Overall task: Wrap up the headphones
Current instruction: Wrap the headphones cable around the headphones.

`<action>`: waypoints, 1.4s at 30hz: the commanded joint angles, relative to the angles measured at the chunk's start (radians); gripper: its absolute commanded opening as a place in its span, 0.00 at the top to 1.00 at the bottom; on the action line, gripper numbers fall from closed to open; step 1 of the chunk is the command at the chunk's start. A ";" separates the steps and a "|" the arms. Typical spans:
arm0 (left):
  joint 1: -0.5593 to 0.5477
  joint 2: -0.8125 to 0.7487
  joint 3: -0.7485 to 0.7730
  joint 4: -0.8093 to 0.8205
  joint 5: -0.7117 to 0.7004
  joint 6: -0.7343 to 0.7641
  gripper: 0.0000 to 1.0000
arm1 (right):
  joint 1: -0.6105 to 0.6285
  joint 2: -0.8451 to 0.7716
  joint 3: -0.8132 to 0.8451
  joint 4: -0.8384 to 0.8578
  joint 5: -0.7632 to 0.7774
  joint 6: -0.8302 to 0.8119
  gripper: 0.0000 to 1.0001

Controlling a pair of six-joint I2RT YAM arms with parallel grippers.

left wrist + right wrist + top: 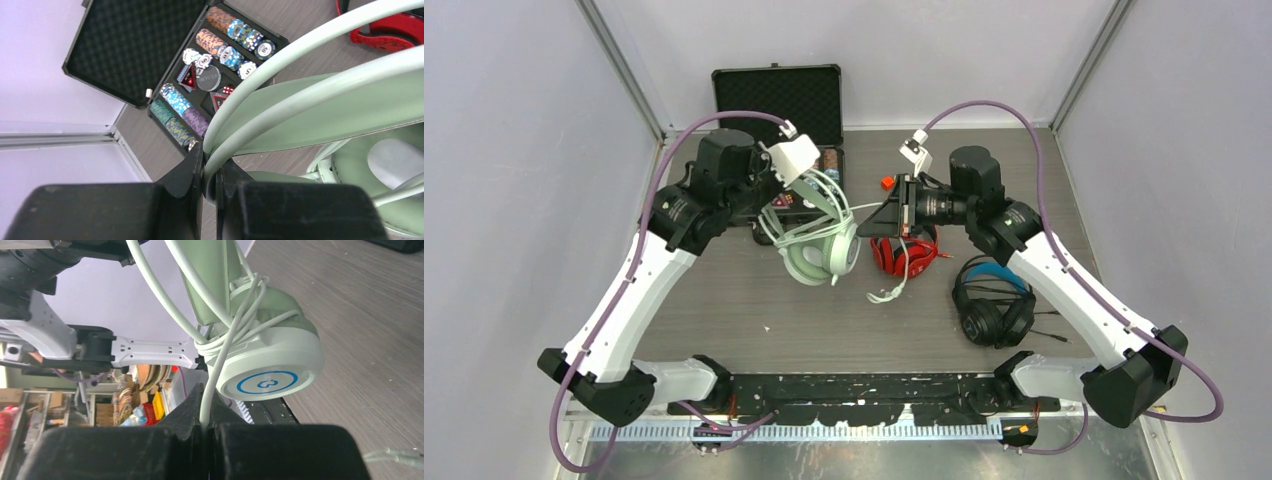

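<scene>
The mint-green and white headphones [822,250] hang above the table's middle. My left gripper [210,161] is shut on one thin rail of their headband [300,67], up near the poker case. Their white cable [210,385] is looped several times around the yoke above the ear cup [270,371]. My right gripper [205,401] is shut on that cable just below the cup, right of the headphones [876,218]. The cable's loose end [889,292] dangles in the air. The red headphones [904,256] lie under the right gripper. The black headphones with a blue band [994,305] lie to the right.
An open black case [779,100] with poker chips [220,45] stands at the back left, right behind the left gripper. A small red piece [887,183] lies near the back. The black headphones' thin cable [1054,335] runs right across the table.
</scene>
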 commanded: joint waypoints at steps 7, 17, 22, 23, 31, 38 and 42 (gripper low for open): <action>-0.051 0.009 -0.009 -0.007 -0.341 -0.145 1.00 | 0.019 -0.042 -0.078 0.418 -0.017 0.336 0.93; -0.065 0.054 0.088 -0.189 -0.439 -0.520 1.00 | 0.133 0.049 -0.021 0.422 0.129 0.369 0.87; -0.066 0.051 0.075 -0.214 -0.467 -0.628 1.00 | 0.205 0.087 0.022 0.407 0.188 0.360 0.82; -0.065 0.046 0.068 -0.209 -0.469 -0.648 1.00 | 0.215 0.090 0.029 0.390 0.200 0.350 0.81; -0.065 0.021 0.075 -0.192 -0.440 -0.857 1.00 | 0.255 0.090 0.035 0.289 0.354 0.286 0.79; -0.065 0.023 0.088 -0.167 -0.427 -1.013 1.00 | 0.291 0.108 0.061 0.241 0.407 0.252 0.78; -0.066 0.015 0.076 -0.134 -0.425 -1.057 1.00 | 0.315 0.108 0.078 0.192 0.456 0.207 0.78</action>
